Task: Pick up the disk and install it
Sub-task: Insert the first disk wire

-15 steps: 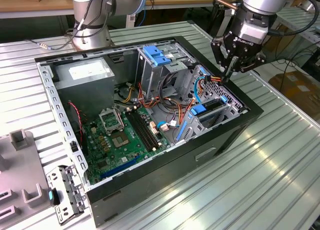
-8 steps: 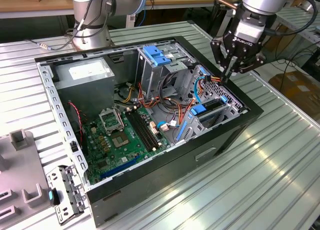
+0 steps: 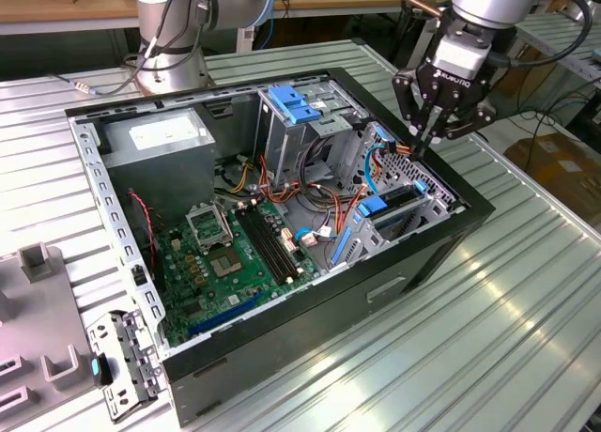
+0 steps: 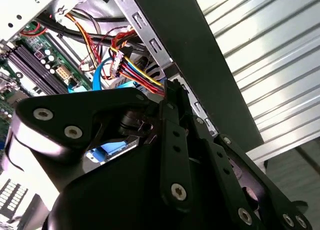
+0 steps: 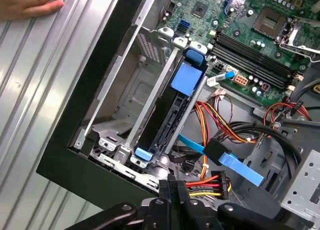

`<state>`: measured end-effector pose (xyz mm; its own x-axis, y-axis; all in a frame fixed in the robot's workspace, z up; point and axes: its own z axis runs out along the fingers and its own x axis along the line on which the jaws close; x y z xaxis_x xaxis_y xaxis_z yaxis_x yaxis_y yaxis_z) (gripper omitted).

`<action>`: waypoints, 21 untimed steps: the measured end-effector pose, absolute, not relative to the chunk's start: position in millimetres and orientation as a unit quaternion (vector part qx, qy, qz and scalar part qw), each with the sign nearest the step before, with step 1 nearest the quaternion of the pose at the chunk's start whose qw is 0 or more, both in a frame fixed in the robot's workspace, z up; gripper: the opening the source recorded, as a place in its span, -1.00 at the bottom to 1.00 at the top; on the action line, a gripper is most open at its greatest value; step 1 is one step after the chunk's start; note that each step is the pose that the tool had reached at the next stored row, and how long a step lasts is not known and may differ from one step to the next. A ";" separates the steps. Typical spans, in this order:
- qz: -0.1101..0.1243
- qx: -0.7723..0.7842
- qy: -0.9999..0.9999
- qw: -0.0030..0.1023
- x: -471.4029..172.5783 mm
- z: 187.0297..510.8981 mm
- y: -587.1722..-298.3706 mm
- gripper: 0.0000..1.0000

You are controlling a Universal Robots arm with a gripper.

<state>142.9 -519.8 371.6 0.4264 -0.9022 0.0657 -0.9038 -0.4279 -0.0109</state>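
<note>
- While the gripper (image 3: pixel 424 141) hangs over the open computer case (image 3: pixel 451 235), its fingers (image 3: pixel 420 131) are pressed together, tips close above the case's edge at the exterior view's right.
- Disk (image 5: pixel 172 107): seated on edge in the drive bay (image 3: pixel 404 207) just below and ahead of the fingertips, blue carrier tabs (image 5: pixel 196 56) at either end, blue band on its face; apart from the fingers.
- Power connector (image 5: pixel 217 182) with red, yellow and black wires: just beside the fingertips in both wrist views.
- Blue flat data cable (image 5: pixel 235 162): near the fingers, beside the disk.
- Motherboard (image 3: pixel 235 254): beyond the disk, well apart from the fingers.
- A person's hand (image 5: pixel 27 2): on the slatted table (image 3: pixel 526 291), well apart.
</note>
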 end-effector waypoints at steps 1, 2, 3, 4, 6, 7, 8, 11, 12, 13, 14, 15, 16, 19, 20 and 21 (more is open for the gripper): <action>0.031 0.839 -0.543 0.013 142.9 371.5 -519.8 -0.66; 0.030 0.834 -0.551 0.014 142.9 371.5 -519.8 -0.66; 0.030 0.827 -0.560 0.014 142.9 371.5 -519.8 -0.66; 0.030 0.823 -0.567 0.014 142.9 371.5 -519.8 -0.66; 0.030 0.813 -0.581 0.015 142.9 371.5 -519.8 -0.66; 0.030 0.808 -0.588 0.015 142.9 371.5 -519.8 -0.66; 0.030 0.803 -0.595 0.015 142.9 371.5 -519.8 -0.66; 0.029 0.780 -0.625 0.016 142.9 371.4 -519.8 -0.66; 0.029 0.773 -0.634 0.017 142.9 371.4 -519.8 -0.66; 0.029 0.765 -0.643 0.017 142.9 371.4 -519.8 -0.66; 0.029 0.760 -0.649 0.017 142.9 371.4 -519.8 -0.66; 0.028 0.756 -0.654 0.017 142.9 371.4 -519.8 -0.66; 0.028 0.745 -0.666 0.018 142.9 371.4 -519.8 -0.66; 0.027 0.713 -0.700 0.019 142.9 371.3 -519.8 -0.66; 0.027 0.702 -0.711 0.020 142.9 371.2 -519.8 -0.66; 0.027 0.693 -0.720 0.020 142.9 371.1 -519.8 -0.66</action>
